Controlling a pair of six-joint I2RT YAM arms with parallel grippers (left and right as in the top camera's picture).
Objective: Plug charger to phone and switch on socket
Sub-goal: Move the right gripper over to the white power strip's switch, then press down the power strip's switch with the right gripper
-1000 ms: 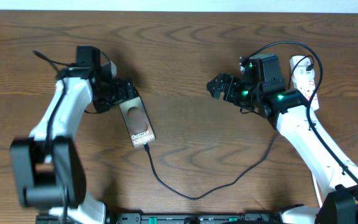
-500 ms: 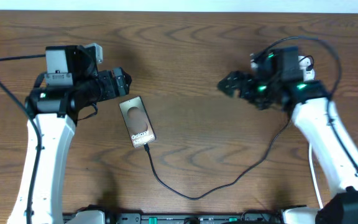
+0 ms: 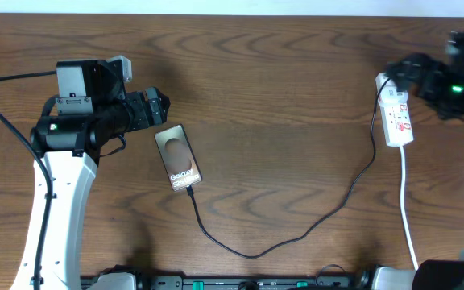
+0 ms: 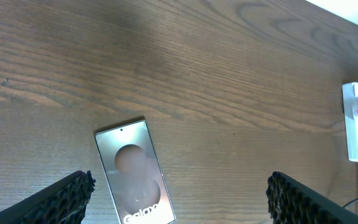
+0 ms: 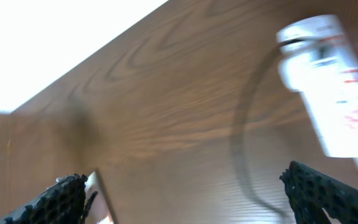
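right tool (image 5: 185, 186) swung right beside socket (image 3: 398, 119), wide open, empty | left tool (image 4: 180, 186) raised back from phone, wide open, empty

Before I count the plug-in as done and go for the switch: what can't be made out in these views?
- Switch position on the socket: too small in the overhead view, motion-blurred in the right wrist view.
- Whether the charger tip is fully seated in the phone: the joint is too small overhead, and the bottom edge of the left wrist view cuts off that end of the phone.
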